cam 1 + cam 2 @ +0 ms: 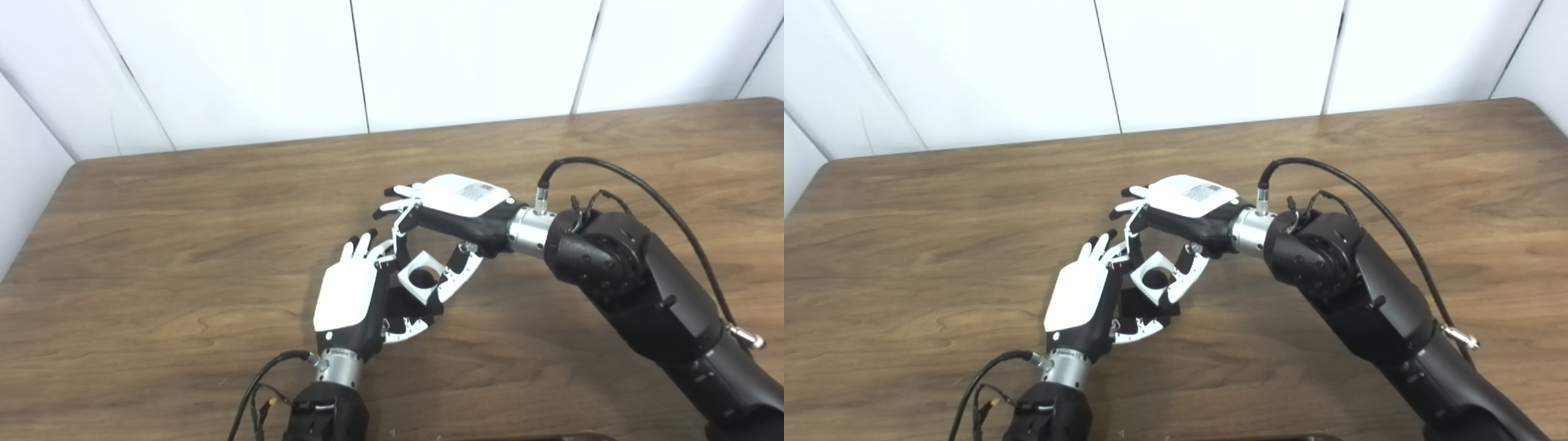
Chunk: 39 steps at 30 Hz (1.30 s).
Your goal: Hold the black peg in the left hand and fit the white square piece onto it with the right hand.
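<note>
Left eye view: white square piece (421,277), round-holed.

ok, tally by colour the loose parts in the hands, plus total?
White: 1, the white square piece, held by the right hand.
Black: 1, the black peg, in the left hand.
Total: 2.
</note>
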Each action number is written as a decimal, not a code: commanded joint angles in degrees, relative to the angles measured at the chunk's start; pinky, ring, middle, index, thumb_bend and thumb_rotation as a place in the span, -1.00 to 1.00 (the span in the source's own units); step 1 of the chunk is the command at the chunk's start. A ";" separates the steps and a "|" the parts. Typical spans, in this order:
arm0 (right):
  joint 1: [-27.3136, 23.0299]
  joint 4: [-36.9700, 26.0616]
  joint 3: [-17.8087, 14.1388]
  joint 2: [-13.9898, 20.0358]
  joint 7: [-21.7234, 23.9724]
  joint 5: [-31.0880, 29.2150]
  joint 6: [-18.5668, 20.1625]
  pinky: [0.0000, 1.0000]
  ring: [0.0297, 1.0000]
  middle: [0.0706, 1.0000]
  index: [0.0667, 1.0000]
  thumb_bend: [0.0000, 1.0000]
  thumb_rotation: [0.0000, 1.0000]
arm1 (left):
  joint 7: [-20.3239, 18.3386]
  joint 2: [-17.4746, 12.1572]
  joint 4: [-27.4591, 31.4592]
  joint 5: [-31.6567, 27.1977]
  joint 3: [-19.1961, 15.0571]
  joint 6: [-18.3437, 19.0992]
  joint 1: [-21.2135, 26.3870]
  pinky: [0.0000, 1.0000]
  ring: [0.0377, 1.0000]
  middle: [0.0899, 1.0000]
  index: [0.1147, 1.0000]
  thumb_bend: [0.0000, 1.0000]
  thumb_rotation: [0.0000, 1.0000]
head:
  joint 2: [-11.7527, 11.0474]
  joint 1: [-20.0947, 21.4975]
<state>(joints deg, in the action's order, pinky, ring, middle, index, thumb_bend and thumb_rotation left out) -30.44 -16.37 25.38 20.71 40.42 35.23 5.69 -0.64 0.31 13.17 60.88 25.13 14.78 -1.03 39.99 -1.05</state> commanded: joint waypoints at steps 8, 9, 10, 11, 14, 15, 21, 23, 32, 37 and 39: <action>-2.02 0.27 -0.81 0.02 -1.57 0.16 -1.32 1.00 1.00 0.80 -0.10 0.05 -0.72 | -1.69 0.22 0.06 -0.56 0.88 0.19 -0.24 1.00 0.98 0.71 -0.16 0.05 -0.84 | 0.18 -0.57; -2.06 0.16 -0.79 0.01 -1.54 0.21 -1.29 1.00 1.00 0.80 -0.10 0.05 -0.72 | -1.52 0.22 -0.11 -0.69 0.84 0.08 -0.19 1.00 0.98 0.70 -0.16 0.05 -0.84 | 0.18 -0.57; -2.09 0.08 -0.76 -0.03 -1.52 0.29 -1.26 1.00 1.00 0.80 -0.10 0.05 -0.72 | -1.33 0.19 -0.26 -0.82 0.81 -0.06 -0.16 1.00 0.98 0.70 -0.16 0.05 -0.84 | 0.11 -0.61; -2.13 0.01 -0.76 -0.06 -1.47 0.29 -1.17 1.00 1.00 0.80 -0.10 0.05 -0.71 | -1.05 0.15 -0.44 -0.92 0.80 -0.27 -0.13 1.00 0.97 0.70 -0.16 0.05 -0.84 | 0.11 -0.61; -2.26 -0.03 -0.81 -0.12 -1.37 0.20 -1.02 1.00 1.00 0.80 -0.10 0.05 -0.72 | -0.88 -0.01 -0.67 -1.15 0.87 -0.41 -0.02 1.00 0.97 0.70 -0.16 0.05 -0.84 | 0.03 -0.59; -2.35 -0.10 -0.82 -0.10 -1.24 0.19 -0.93 1.00 1.00 0.80 -0.10 0.05 -0.72 | -0.81 -0.03 -0.73 -1.16 0.92 -0.43 0.01 1.00 0.97 0.70 -0.16 0.05 -0.84 | 0.03 -0.59; -2.32 -0.02 -1.02 -0.11 -1.34 -0.24 -0.99 1.00 1.00 0.80 -0.10 0.05 -0.72 | -0.84 0.28 -0.72 -1.11 1.05 -0.14 0.21 1.00 0.98 0.70 -0.16 0.05 -0.85 | 0.39 -0.81; -2.08 -0.08 -0.95 -0.13 -1.42 -0.26 -1.10 1.00 1.00 0.80 -0.10 0.05 -0.72 | -0.97 0.42 -0.75 -1.19 0.99 0.03 0.35 1.00 0.98 0.70 -0.16 0.05 -0.85 | 0.39 -0.81; -1.10 -0.43 -1.09 -0.69 -2.41 0.31 -0.97 1.00 1.00 0.80 -0.10 0.05 -0.71 | -0.37 0.52 -1.64 -0.77 0.91 0.24 0.91 1.00 0.95 0.69 -0.16 0.05 -0.85 | 0.62 -1.17; -0.67 -0.48 -1.93 -0.88 -3.43 0.64 -0.42 1.00 1.00 0.81 -0.10 0.05 -0.71 | -0.17 0.49 -2.01 0.06 0.96 0.82 0.92 1.00 0.96 0.69 -0.16 0.04 -0.84 | 0.62 -1.28; -0.42 -0.45 -2.36 -0.99 -3.97 0.85 -0.32 1.00 1.00 0.82 -0.10 0.05 -0.71 | -0.27 0.37 -2.00 0.15 0.85 0.97 0.89 1.00 0.97 0.70 -0.16 0.04 -0.84 | 0.62 -1.28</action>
<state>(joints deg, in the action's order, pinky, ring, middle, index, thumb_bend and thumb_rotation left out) -29.33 -15.85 24.18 20.00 38.67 35.60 5.71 -0.03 0.48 12.50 59.86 25.27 14.96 -0.51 40.61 -2.29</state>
